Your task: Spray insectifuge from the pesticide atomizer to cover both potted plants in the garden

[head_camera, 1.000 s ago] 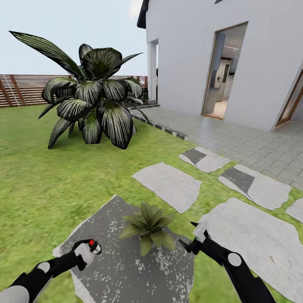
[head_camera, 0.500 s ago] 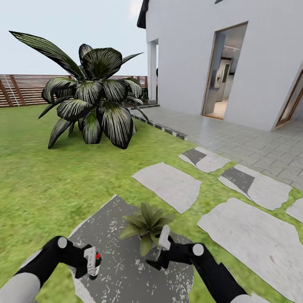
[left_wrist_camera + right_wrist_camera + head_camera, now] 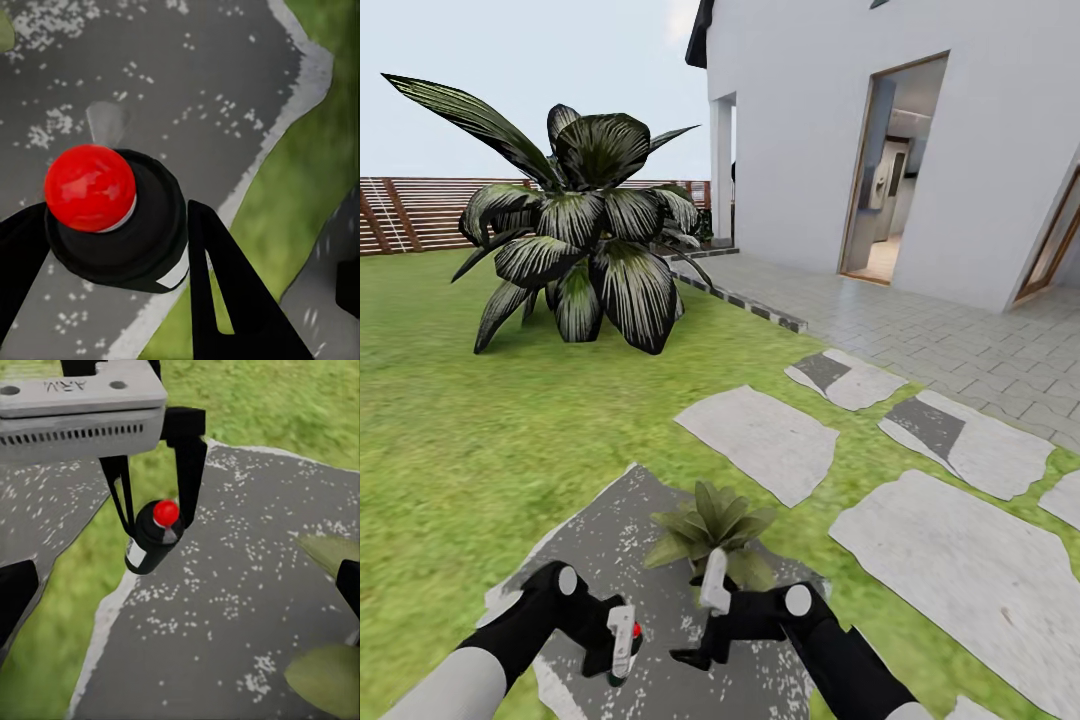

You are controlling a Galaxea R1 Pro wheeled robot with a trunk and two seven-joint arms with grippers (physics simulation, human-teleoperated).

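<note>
The pesticide atomizer [image 3: 628,645], a slim dark bottle with a red knob [image 3: 90,187] on its black cap, hangs over the dark speckled stone slab [image 3: 600,545]. My left gripper [image 3: 620,648] is shut on it, its black fingers [image 3: 232,300] pressing either side of the cap. In the right wrist view the atomizer [image 3: 146,551] sits between those fingers. One potted plant [image 3: 710,528], a low green rosette, stands on the slab just beyond both grippers. My right gripper [image 3: 702,625] is open with nothing in it, close to the plant's near leaves [image 3: 330,551], facing the atomizer. The second potted plant is out of view.
A big dark striped-leaf shrub [image 3: 575,230] stands on the lawn at the far left. Pale stepping stones [image 3: 760,440] lead right to the tiled patio [image 3: 920,320] and the white house with an open doorway [image 3: 885,170]. A wooden fence [image 3: 410,212] closes the back.
Both arms have swung inward over the slab. The left gripper carried the atomizer rightward and nearer. The right gripper moved left to just in front of the plant, now facing the atomizer.
</note>
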